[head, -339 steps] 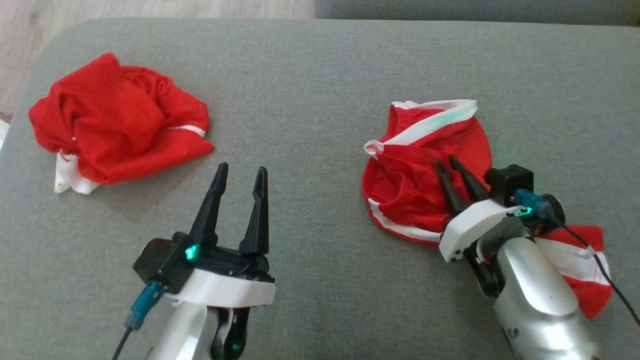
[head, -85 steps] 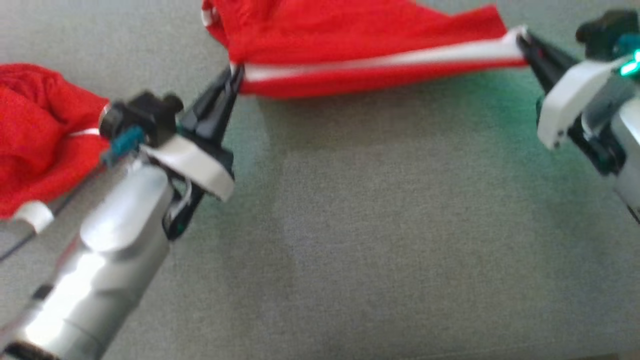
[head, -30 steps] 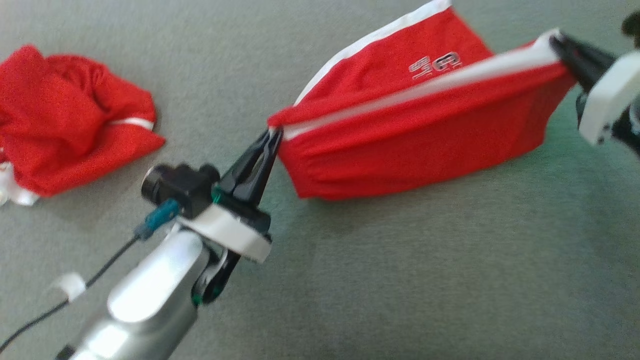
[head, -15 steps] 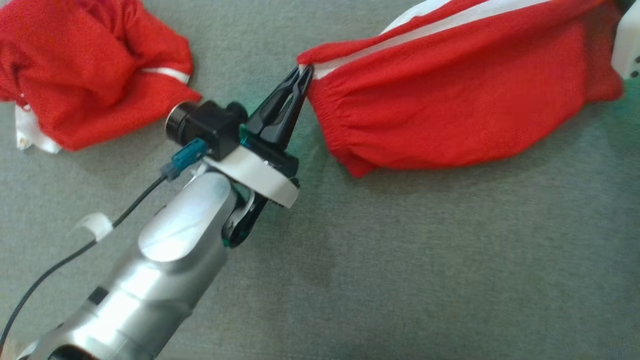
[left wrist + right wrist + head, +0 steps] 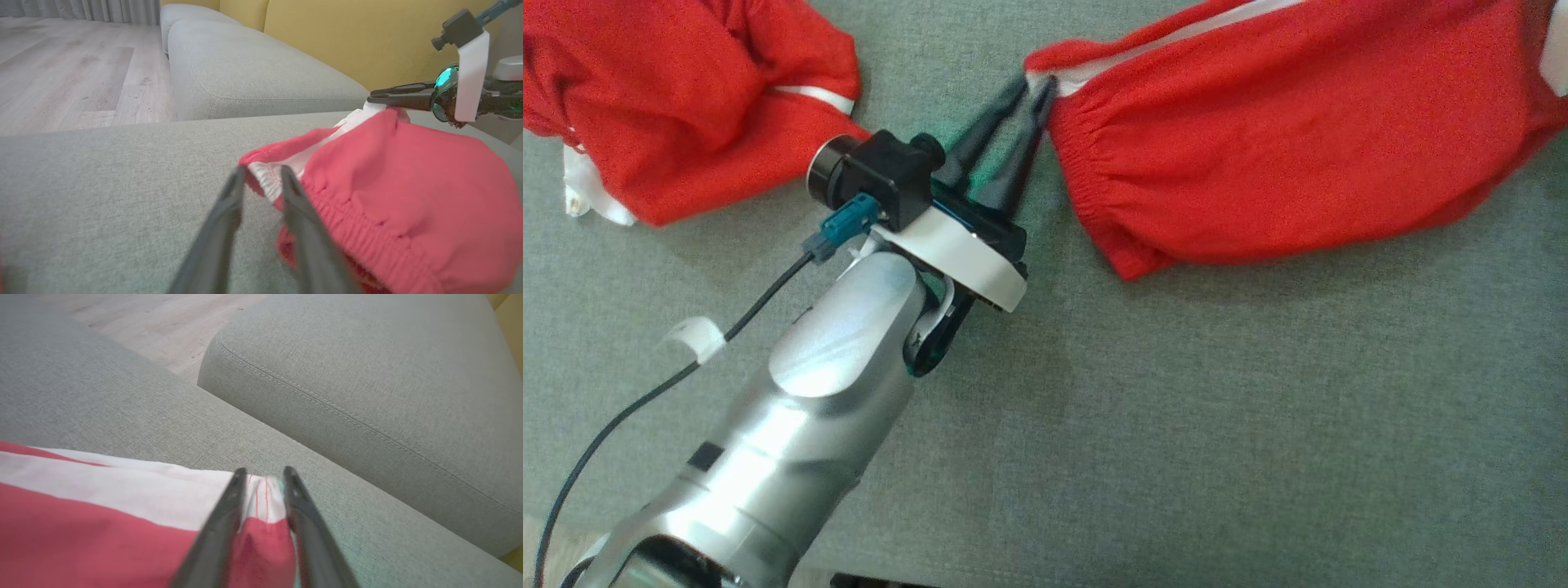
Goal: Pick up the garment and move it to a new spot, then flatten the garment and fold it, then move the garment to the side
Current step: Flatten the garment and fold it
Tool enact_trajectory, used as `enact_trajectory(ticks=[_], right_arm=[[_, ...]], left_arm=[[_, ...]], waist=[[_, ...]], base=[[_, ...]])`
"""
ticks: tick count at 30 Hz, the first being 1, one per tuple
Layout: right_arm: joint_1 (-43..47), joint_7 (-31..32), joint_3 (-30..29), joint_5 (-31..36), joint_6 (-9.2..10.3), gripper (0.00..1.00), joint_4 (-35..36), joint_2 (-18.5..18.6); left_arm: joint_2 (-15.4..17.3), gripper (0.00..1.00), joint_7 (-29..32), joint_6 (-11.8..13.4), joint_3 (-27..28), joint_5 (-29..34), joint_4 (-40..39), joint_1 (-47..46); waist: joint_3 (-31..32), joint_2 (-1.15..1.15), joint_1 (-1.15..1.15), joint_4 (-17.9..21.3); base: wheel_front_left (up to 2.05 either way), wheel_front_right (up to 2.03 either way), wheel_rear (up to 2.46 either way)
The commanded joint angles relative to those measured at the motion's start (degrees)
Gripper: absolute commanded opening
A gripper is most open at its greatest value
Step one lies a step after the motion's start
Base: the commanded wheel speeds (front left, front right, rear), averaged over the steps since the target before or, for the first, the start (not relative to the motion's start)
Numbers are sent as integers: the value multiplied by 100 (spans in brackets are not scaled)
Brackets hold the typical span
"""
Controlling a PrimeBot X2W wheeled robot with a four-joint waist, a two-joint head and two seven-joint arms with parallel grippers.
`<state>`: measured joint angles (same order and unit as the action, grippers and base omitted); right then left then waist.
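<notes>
The red shorts [image 5: 1298,122] lie spread out on the grey sofa [image 5: 1217,425], at the far right. The left hand [image 5: 1031,82] is at their left corner and the right hand [image 5: 263,471] is at their right corner, so the cloth is pulled wide between them and can lie flat. Both hands have their fingers a little apart. The white band [image 5: 122,486] sits loose between the tips and does not look squeezed, so I think the hands are letting the shorts go. The move to a new spot looks done, and smoothing should come next. Another red cloth [image 5: 686,98] lies bunched at the far left, out of the way.
</notes>
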<state>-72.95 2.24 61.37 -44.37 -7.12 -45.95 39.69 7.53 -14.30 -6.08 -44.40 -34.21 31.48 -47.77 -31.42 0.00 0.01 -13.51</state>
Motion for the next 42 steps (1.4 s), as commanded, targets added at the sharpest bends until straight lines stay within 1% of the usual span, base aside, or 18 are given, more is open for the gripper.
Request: enact_trajectory(ticks=[1, 7, 16, 17, 18, 19, 20, 21, 22, 25, 27, 30, 33, 38, 42], right_arm=[[-20, -115, 52, -26, -36, 100, -4, -14], [127, -436, 182, -218, -36, 100, -250, -142], [460, -1087, 98, -471, -36, 100, -570, -496], [480, -1188, 68, -481, -36, 100, -595, -538], [523, -1399, -27, -496, -36, 100, -633, -644], [523, -1399, -27, -496, -36, 100, -633, -644], [600, -1571, -213, -558, -36, 100, -634, -788], [653, -1625, -297, -560, -36, 100, -616, -866], [653, -1625, -297, -560, -36, 100, -616, -866], [876, -1706, -611, -487, -36, 100, -576, -1108], [1080, -1717, -960, -394, -36, 100, -429, -1281], [1577, -1721, -1821, -122, -36, 100, -100, -1506], [2322, -1722, -2753, 411, -36, 100, 332, -1799], [3863, -1722, -4213, 1435, -36, 100, 1118, -2550], [4920, -1723, -4983, 2206, -36, 100, 1690, -3220]], left_arm=[[95, 100, -68, -30, 259, 70, -83, -156], [116, 100, -69, -24, 523, 205, -11, 54], [344, 100, -69, 149, 1332, 320, -261, 655], [370, 100, -69, 180, 1431, 343, -334, 724], [403, 100, -69, 247, 1642, 406, -531, 871], [403, 100, -69, 247, 1642, 406, -531, 871], [413, 100, -69, 315, 1870, 472, -764, 1053], [413, 100, -70, 345, 1979, 501, -885, 1161], [413, 100, -70, 345, 1979, 501, -885, 1161], [400, 100, -70, 407, 2273, 607, -1246, 1521], [363, 100, -70, 431, 2444, 675, -1466, 1778], [296, 100, -70, 438, 2636, 811, -1712, 2178], [188, 100, -70, 415, 2818, 928, -1881, 2600], [-2, 100, -70, 282, 3051, 1209, -2069, 3211], [-179, 100, -70, 162, 3279, 1335, -2151, 3617]], waist=[[51, 0, -1, 27], [414, 0, -1, 229], [1266, 0, -1, 722], [1348, 0, -1, 768], [1524, 0, -1, 848], [1524, 0, -1, 848], [1713, 0, -1, 924], [1795, 0, -1, 961], [1795, 0, -1, 961], [2037, 0, -1, 1070], [2181, 0, -1, 1133], [2368, 0, -1, 1214], [2503, 0, -1, 1302], [2619, 0, -1, 1396], [2639, 0, -1, 1477]], base=[[0, 0, 0], [0, 0, 0], [0, 0, 0], [0, 0, 0], [0, 0, 0], [0, 0, 0], [0, 0, 0], [0, 0, 0], [0, 0, 0], [0, 0, 0], [0, 0, 0], [0, 0, 0], [0, 0, 0], [0, 0, 0], [0, 0, 0]])
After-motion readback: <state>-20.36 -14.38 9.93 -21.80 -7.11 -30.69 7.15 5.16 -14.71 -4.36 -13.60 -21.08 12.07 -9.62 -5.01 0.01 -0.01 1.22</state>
